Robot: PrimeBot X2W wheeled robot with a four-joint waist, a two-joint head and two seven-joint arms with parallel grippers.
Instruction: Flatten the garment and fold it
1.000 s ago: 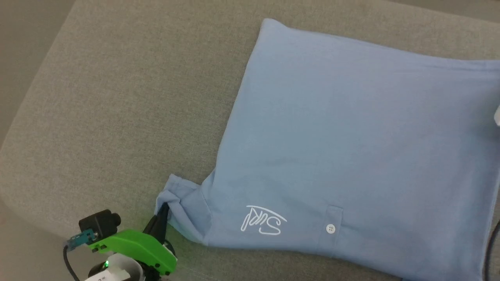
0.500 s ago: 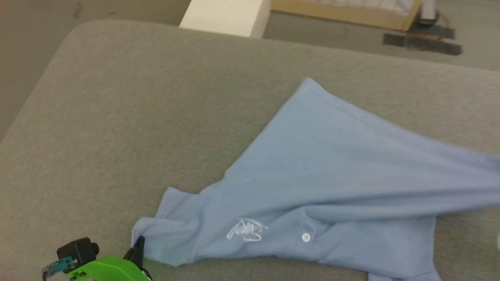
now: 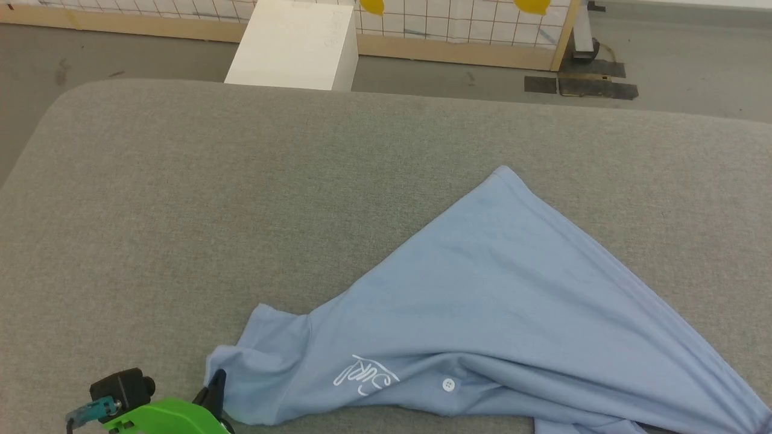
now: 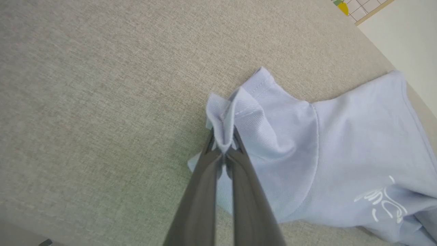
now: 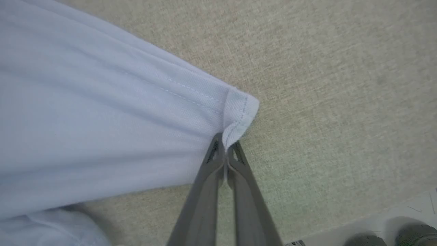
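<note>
The light blue garment (image 3: pixel 494 307) lies on the grey padded table (image 3: pixel 241 199), stretched into a triangle whose far corner points up the head view. Its white script logo (image 3: pixel 365 374) and a white button (image 3: pixel 448 384) face up near the front edge. My left gripper (image 3: pixel 216 386) at the lower left is shut on the bunched sleeve edge (image 4: pixel 225 119). In the right wrist view my right gripper (image 5: pixel 226 145) is shut on a hemmed corner (image 5: pixel 239 112) of the garment (image 5: pixel 102 119), which is pulled taut away from it.
Beyond the table's far edge stand a white box (image 3: pixel 292 45) and a wood-framed gridded panel (image 3: pixel 458 24) on the floor. Dark shoes (image 5: pixel 409 235) show on the pale floor in the right wrist view. Bare table spreads to the left and far side.
The head camera has tilted up, bringing the floor and box into view. The garment has gone from a broad flat spread to a taut triangle, its right side drawn toward the front.
</note>
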